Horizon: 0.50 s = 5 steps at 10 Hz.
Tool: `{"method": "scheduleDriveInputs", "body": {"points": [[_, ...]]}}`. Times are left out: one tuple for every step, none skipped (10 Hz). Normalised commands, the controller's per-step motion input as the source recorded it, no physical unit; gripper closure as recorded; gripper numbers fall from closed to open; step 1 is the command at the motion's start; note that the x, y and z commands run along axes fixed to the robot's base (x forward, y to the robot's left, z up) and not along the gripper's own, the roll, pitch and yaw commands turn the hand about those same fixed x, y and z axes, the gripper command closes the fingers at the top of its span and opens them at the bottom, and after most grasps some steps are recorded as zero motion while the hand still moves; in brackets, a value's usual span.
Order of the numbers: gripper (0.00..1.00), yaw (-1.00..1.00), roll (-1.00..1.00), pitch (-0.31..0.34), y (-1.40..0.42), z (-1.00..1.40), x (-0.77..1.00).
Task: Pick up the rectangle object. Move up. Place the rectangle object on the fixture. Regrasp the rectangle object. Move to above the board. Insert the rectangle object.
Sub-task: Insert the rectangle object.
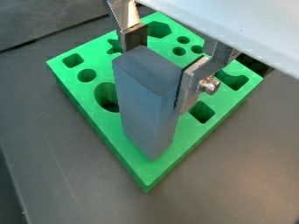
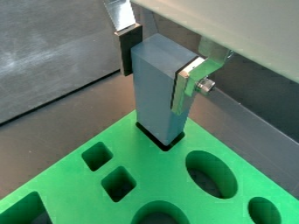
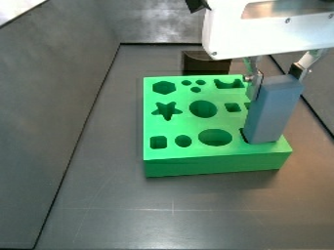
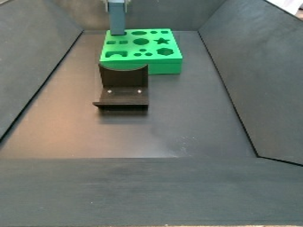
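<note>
The light blue-grey rectangle object [image 1: 146, 105] stands upright with its lower end just above a hole at a corner of the green board [image 1: 142, 173]. It also shows in a wrist view [image 2: 158, 96] and in both side views [image 3: 271, 109] [image 4: 117, 16]. My gripper [image 1: 159, 79] holds it near its top, one finger [image 1: 194, 83] flat on one side and the other finger's pad [image 2: 126, 54] at the opposite side. The board shows in the other views as well [image 2: 70, 188] [image 3: 209, 158] [image 4: 166, 57]. The dark fixture [image 4: 122, 93] stands empty on the floor in front of the board.
The board has several other open holes, among them a star [image 3: 166, 109] and circles [image 3: 204, 108]. Dark sloping walls [image 4: 35, 97] enclose the floor on both sides. Bare dark floor [image 4: 154, 133] lies in front of the fixture.
</note>
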Motion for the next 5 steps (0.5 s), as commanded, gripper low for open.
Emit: {"method": "scheduleDriveInputs", "body": {"points": [[1.0,-0.13,0.0,0.051,-0.05,-0.01,0.3],[1.0,-0.2,0.05,0.06,0.05,-0.11,0.35],[1.0,-0.14,0.1,0.094,0.2,-0.09,0.28],[1.0,-0.2,0.08,0.071,0.23,0.0,0.04],[1.0,-0.15,0.03,0.079,0.11,0.0,0.01]]}}
